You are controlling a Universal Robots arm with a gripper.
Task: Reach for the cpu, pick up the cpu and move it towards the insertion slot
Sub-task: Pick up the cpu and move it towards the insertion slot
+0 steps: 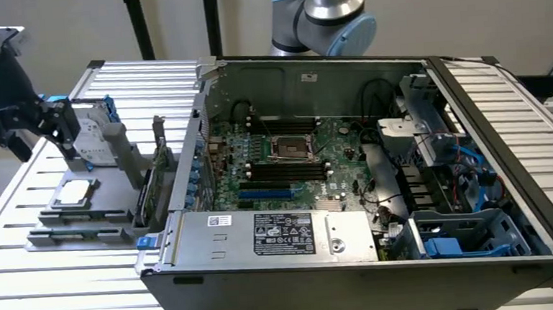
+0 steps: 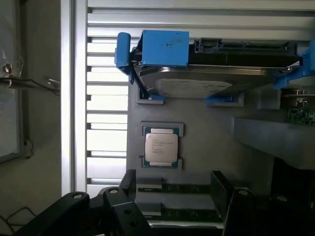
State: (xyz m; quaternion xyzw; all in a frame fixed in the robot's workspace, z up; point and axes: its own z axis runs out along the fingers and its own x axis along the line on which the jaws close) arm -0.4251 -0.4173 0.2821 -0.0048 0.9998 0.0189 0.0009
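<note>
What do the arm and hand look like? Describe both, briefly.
The arm is a silver tube with grey joints and pale blue caps. The hand is matte black, built of angular linkages with round pivot bolts, and has two flat fingers.

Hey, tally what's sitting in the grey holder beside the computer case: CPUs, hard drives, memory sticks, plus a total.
cpu: 1
hard drive: 1
memory sticks: 2
Total: 4
</note>
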